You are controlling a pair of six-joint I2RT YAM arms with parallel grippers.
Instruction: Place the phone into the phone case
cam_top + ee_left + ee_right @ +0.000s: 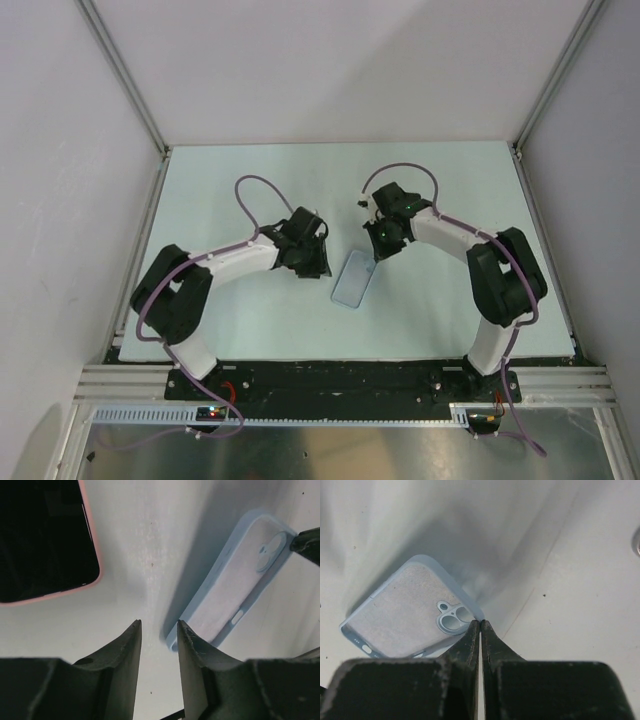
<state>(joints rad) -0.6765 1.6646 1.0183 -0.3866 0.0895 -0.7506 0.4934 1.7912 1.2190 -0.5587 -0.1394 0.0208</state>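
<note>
The phone case (pixel 352 278) is a light-blue translucent shell lying inside-up on the table between my arms. It also shows in the left wrist view (pixel 245 580) and the right wrist view (pixel 405 615). My right gripper (pixel 480 622) (pixel 380 250) is shut on the case's rim at the corner by the camera cutout, and that end looks slightly raised. My left gripper (pixel 159 624) (pixel 312 265) is open and empty just above the table, its right fingertip close to the case's other end. The pink-rimmed phone is in view in the left wrist view.
The pink-rimmed phone with a dark face (pixel 40 540) lies to the upper left in the left wrist view; the left arm hides it from the top camera. The pale table (pixel 250 180) has white walls on three sides and a metal rail along the near edge.
</note>
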